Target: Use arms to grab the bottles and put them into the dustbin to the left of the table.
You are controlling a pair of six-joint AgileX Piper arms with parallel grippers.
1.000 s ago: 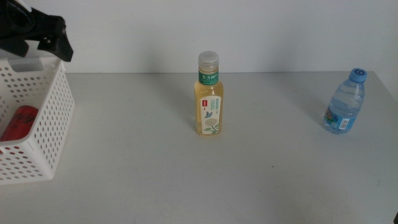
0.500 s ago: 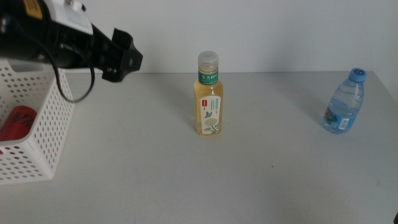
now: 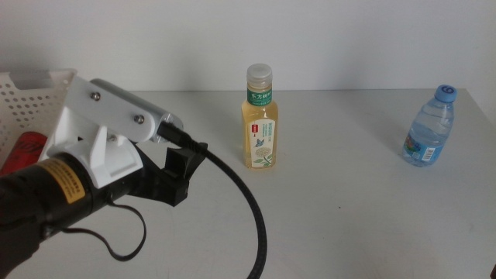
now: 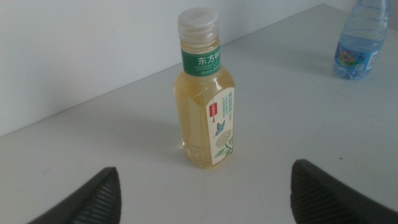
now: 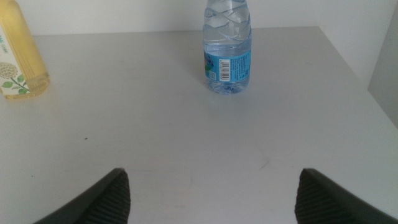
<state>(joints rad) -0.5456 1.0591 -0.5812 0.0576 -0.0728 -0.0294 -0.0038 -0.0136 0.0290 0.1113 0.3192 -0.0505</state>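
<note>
You see the table (image 3: 349,217), a plain off-white surface, spanning the whole middle view. At its left edge stands the dustbin (image 3: 31,89), a white perforated basket, mostly hidden behind the left arm. Inside it you can make out part of the red soda can (image 3: 23,149).

The left gripper (image 4: 202,190) sits over the left half of the table, to the right of the dustbin. Its jaws are spread wide and hold nothing. In the left wrist view the tea bottle (image 3: 260,118) stands upright ahead of the jaws, centred between them but apart from both.

You find the tea bottle near the middle of the table, cap on, label facing the camera.

The right gripper (image 5: 211,193) waits outside the middle view. Its jaws are likewise released and empty.

The water bottle (image 3: 430,126) stands upright near the right edge of the table, well apart from the tea bottle and ahead of the right gripper.
</note>
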